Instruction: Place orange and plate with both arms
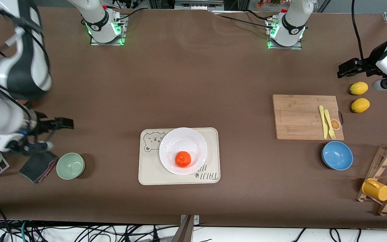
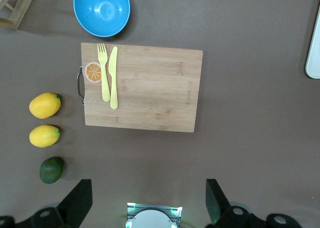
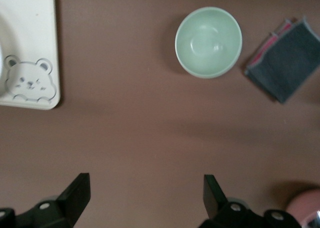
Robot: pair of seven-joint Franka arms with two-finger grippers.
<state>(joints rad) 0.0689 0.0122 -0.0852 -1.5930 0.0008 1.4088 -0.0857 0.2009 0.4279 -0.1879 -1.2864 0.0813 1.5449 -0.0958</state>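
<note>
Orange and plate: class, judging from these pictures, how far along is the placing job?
It looks finished. The orange sits on the plate, and the plate rests on the bear tray. Nothing is in hand: the left gripper and right gripper are both open, up over bare table at opposite ends. Nothing looks left.

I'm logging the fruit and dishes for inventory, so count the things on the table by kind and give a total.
Orange: 1
Lemons: 2
Green fruit: 1
Plate: 1
Bowls, blue and green: 2
Yellow cutlery, knife and fork: 2
Orange slice: 1
Mugs on the racks, yellow, blue and green: 3
Total: at least 13
</note>
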